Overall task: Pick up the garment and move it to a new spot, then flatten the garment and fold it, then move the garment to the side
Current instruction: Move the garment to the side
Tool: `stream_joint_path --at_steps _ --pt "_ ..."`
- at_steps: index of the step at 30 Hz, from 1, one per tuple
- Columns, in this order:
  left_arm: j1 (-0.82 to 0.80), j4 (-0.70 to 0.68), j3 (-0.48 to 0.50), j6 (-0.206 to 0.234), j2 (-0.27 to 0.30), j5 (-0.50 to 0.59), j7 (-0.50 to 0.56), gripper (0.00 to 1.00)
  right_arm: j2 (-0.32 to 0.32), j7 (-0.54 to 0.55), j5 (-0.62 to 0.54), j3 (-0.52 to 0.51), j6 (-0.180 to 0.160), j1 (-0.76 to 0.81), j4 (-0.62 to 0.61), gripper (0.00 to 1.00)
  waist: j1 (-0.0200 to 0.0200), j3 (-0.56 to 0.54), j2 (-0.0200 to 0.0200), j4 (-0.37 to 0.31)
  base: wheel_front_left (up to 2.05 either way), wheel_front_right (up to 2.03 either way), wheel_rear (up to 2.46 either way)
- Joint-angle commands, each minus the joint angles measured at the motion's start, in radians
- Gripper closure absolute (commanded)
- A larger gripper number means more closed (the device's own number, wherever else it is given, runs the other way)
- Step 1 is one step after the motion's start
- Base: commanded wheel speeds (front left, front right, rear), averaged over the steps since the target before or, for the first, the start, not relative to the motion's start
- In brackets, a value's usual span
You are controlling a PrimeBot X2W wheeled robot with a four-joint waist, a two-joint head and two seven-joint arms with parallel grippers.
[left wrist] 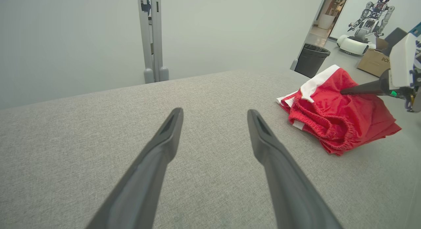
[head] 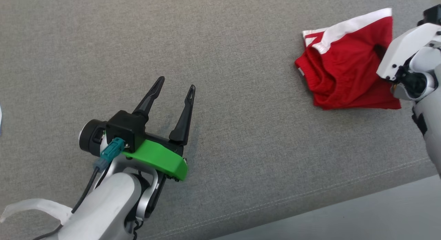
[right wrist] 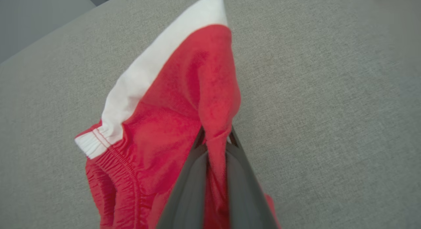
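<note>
Grey fabric-covered counter (head: 241, 43), with a stitched seam along its near edge. The garment (head: 344, 71), red shorts with a white side band and a gathered waistband, lies bunched toward the robot's right end of the counter, one fold raised above the rest of the heap.

Left arm: the pale forearm (head: 110, 198) rises from the lower left. Its green wrist bracket (head: 158, 159) carries the left hand (head: 176, 82), held over bare counter well apart from the garment. The fingers are spread wide and empty, pointing away from the robot.

Right arm: the white wrist housing (head: 403, 50) overhangs the garment's right edge. The right hand (right wrist: 215, 140) is pinched narrow on a ridge of red fabric (the cloth stands between the two dark fingers and rises past their tips).

Beyond the counter: a grey upright post (left wrist: 153, 35), a black bin (left wrist: 310, 59), a cardboard box (left wrist: 373, 61).
</note>
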Motion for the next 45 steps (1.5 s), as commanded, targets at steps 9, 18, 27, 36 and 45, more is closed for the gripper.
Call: stream_joint_path --at_steps 9,18,27,36,45 --pt "-0.052 -0.101 -0.008 0.030 0.043 0.048 0.049 0.00 -0.146 -0.037 -0.038 0.011 -0.001 -0.096 0.049 1.00 -0.0001 0.084 -0.0001 0.062 0.00 0.00 0.00" --pt "-0.077 -0.177 -0.024 0.048 0.071 0.081 0.100 0.00 -0.240 -0.083 -0.074 0.018 -0.001 -0.175 0.106 1.00 -0.0001 0.141 -0.0001 0.067 0.00 0.00 0.00" --pt "-0.099 -0.220 -0.042 0.058 0.090 0.106 0.143 0.00 -0.254 -0.189 -0.151 0.030 -0.001 -0.238 0.203 1.00 -0.0001 0.194 -0.0001 0.084 0.00 0.00 0.00" --pt "-0.095 -0.252 -0.039 0.076 0.117 0.119 0.164 0.00 -0.249 -0.264 -0.200 0.015 -0.001 -0.251 0.261 0.00 -0.0001 0.223 -0.0001 0.086 0.00 0.00 0.00" --pt "-0.102 -0.261 -0.039 0.085 0.120 0.121 0.171 0.00 -0.275 -0.315 -0.254 -0.013 -0.001 -0.251 0.280 0.00 -0.0001 0.226 -0.0001 0.070 0.00 0.00 0.00"
